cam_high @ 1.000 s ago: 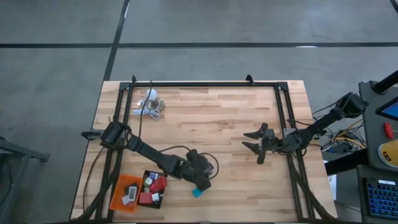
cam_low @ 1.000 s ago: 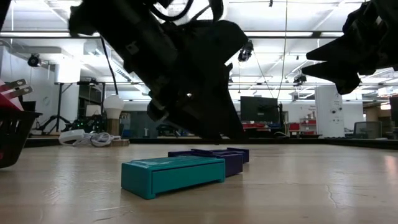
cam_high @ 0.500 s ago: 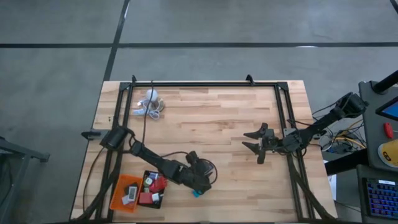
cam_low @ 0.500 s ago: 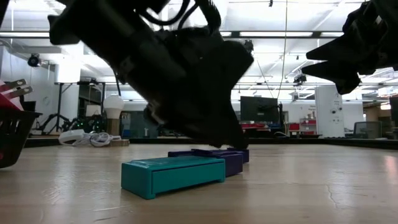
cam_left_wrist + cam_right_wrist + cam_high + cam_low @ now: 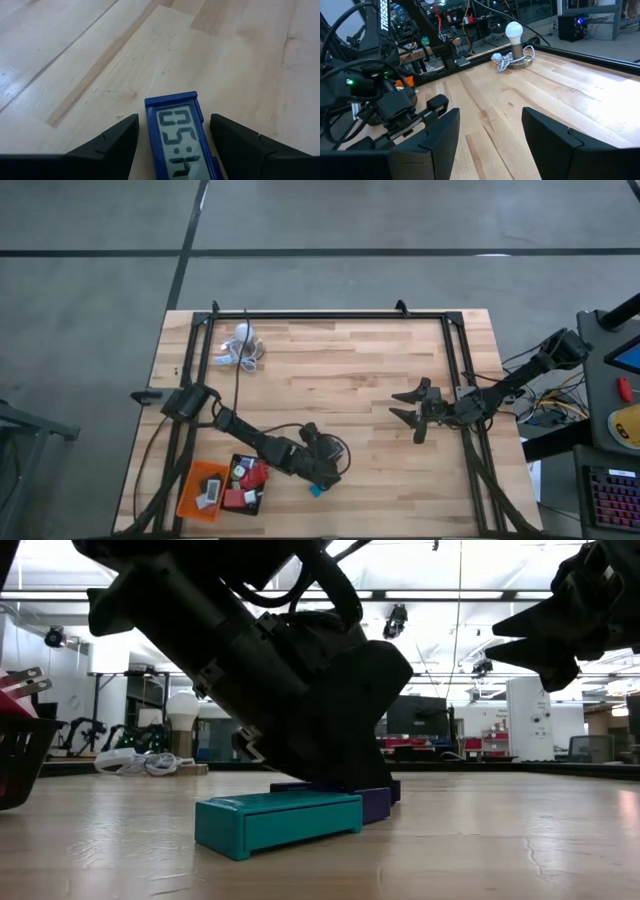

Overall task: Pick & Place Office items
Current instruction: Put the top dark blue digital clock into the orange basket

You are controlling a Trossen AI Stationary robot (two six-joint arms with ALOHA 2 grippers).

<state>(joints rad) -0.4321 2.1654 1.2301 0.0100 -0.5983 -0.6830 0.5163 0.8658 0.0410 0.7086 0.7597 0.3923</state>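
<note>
Here we see the left gripper (image 5: 172,137) low near the desk's (image 5: 350,370) front edge, its fingers (image 5: 112,137) spread and straddling a small blue clock piece (image 5: 181,135) lying flat, not yet clamped; we judge it lines up for a pick. A teal piece (image 5: 278,820) lies just beside it. The black tray (image 5: 246,486) and orange tray (image 5: 190,485) sit at the front-left corner, likely the drop spot. The right gripper (image 5: 412,408) hangs idle near the right edge, fingers parted, holding nothing.
</note>
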